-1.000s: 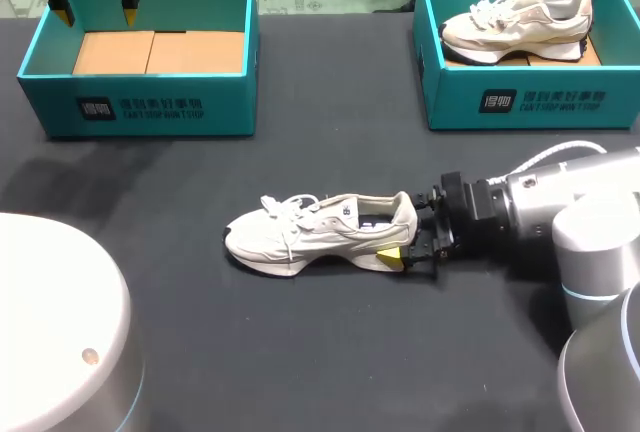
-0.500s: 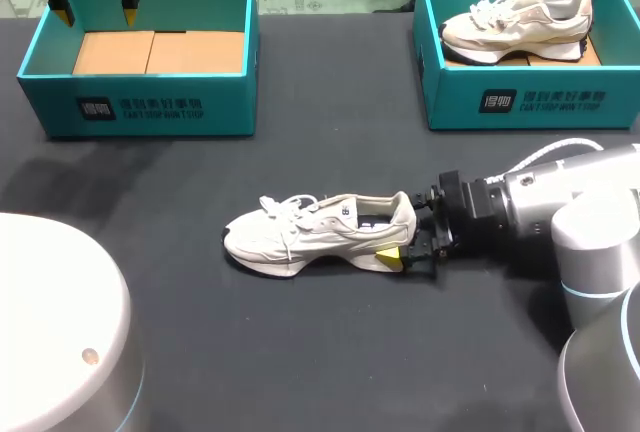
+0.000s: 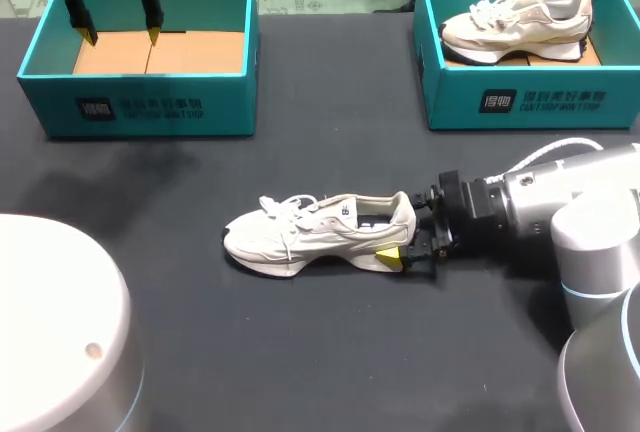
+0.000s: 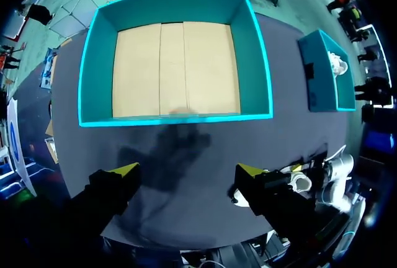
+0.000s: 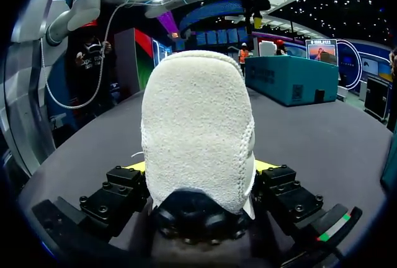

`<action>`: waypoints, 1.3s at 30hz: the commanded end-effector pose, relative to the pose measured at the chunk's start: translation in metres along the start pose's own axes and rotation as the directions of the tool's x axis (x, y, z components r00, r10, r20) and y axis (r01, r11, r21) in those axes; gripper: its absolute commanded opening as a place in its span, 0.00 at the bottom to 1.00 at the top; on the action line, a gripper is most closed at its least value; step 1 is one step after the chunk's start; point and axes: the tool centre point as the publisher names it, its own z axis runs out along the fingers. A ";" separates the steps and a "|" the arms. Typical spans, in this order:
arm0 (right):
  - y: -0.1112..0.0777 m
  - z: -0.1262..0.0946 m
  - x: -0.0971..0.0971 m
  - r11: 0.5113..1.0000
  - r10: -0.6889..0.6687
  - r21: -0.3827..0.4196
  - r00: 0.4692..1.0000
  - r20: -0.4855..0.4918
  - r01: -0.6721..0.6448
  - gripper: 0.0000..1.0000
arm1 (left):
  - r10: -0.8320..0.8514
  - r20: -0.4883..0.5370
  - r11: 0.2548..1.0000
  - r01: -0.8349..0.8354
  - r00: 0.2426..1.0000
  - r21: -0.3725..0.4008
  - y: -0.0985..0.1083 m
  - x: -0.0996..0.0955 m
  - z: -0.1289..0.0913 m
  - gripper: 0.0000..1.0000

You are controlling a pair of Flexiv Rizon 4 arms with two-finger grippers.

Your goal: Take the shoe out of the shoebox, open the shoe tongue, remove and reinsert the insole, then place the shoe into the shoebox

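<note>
Only my left gripper (image 3: 121,37) had shifted, fingers apart, above the shoebox (image 3: 140,112); right gripper (image 3: 408,227) seemingly clamped the shoe (image 3: 310,232) at its heel, toe pointing away.

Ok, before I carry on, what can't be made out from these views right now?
- Insole: in the head view the opening of the shoe shows only part of it; in the right wrist view the heel blocks it.
- Right gripper: in the head view its far finger is behind the heel.
- Front of the shoe: in the right wrist view, hidden behind the heel.
- Left wrist view: the shoe is mostly behind a finger of the left gripper.
</note>
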 end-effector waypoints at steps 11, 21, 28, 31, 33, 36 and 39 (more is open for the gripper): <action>-0.001 0.006 0.000 1.000 0.002 0.005 1.000 -0.002 -0.002 0.00 | 0.036 0.032 0.998 -0.037 0.999 0.048 0.091 0.083 -0.007 1.00; -0.001 0.006 0.000 1.000 0.002 0.005 1.000 -0.002 -0.002 0.00 | 0.063 0.046 0.997 -0.065 0.997 0.048 0.098 0.089 -0.007 1.00; -0.001 0.006 0.000 1.000 0.002 0.005 1.000 -0.002 -0.002 0.00 | 0.135 0.006 0.991 -0.135 0.991 0.016 0.101 0.112 0.005 1.00; -0.001 0.006 0.000 1.000 0.002 0.005 1.000 -0.002 -0.002 0.00 | 0.207 -0.002 0.978 -0.207 0.978 -0.002 0.119 0.146 0.017 1.00; -0.001 0.006 0.000 1.000 0.002 0.005 1.000 -0.002 -0.002 0.00 | 0.236 0.018 0.972 -0.236 0.972 0.001 0.126 0.166 0.027 1.00; -0.001 0.006 0.000 1.000 0.002 0.005 1.000 -0.002 -0.002 0.00 | 0.286 0.022 0.958 -0.285 0.958 -0.011 0.138 0.190 0.034 1.00; -0.001 0.006 0.000 1.000 0.002 0.005 1.000 -0.002 -0.002 0.00 | 0.308 0.015 0.951 -0.308 0.951 -0.030 0.152 0.207 0.036 1.00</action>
